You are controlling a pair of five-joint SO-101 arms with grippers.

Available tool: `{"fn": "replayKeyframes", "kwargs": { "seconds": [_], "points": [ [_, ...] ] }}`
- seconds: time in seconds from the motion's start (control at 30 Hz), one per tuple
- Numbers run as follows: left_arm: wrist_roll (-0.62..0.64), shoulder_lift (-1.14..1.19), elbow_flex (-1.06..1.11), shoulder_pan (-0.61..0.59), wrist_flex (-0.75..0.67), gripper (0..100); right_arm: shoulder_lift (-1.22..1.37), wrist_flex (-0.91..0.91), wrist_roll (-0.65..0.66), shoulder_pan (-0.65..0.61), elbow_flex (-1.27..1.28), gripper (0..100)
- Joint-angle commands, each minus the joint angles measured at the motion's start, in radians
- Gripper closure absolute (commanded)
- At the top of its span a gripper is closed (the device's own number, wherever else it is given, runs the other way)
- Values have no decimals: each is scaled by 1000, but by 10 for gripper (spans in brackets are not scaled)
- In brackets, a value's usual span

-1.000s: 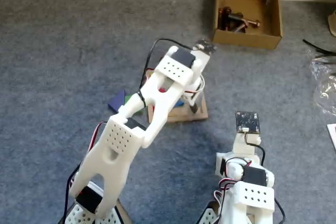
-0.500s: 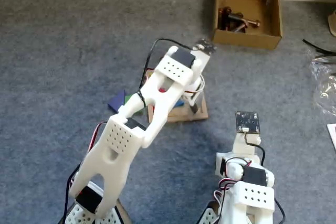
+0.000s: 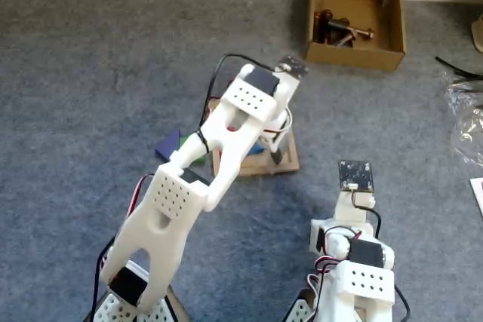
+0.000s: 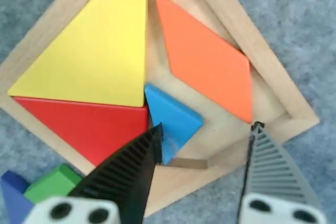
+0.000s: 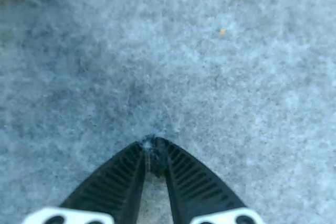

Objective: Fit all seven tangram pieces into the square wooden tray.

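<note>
Grey carpet [image 5: 236, 51] under tray [image 4: 281, 85]: yellow [image 4: 94, 51], red [image 4: 89, 124], orange [image 4: 205, 61], blue [image 4: 176, 121] inside, so three left; green [image 4: 52, 182], navy [image 4: 13, 198] just beside tray. Left claw [image 4: 207, 127] released above tray; right claw [image 5: 154, 141] clenched, empty.

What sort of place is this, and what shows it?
Probably a robotics lab or hobby bench: two white robot arms stand on a grey carpet-covered table, with a square wooden tray of coloured pieces and a brown cardboard box.
</note>
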Motion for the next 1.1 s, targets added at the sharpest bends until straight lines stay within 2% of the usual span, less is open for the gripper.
{"fn": "replayKeyframes", "kwargs": {
  "seconds": [0.0, 0.2, 0.43, 1.07],
  "points": [
    [3, -45, -44, -27, 9, 748, -1, 15, -3, 33, 31, 993],
    [5, -45, -76, -73, 17, 748, -1, 15, -3, 33, 31, 993],
    [6, -39, -179, -71, 81, 748, -1, 15, -3, 33, 31, 993],
    [5, -36, -87, -16, 72, 745, -1, 15, -3, 33, 31, 993]
  ]
}}
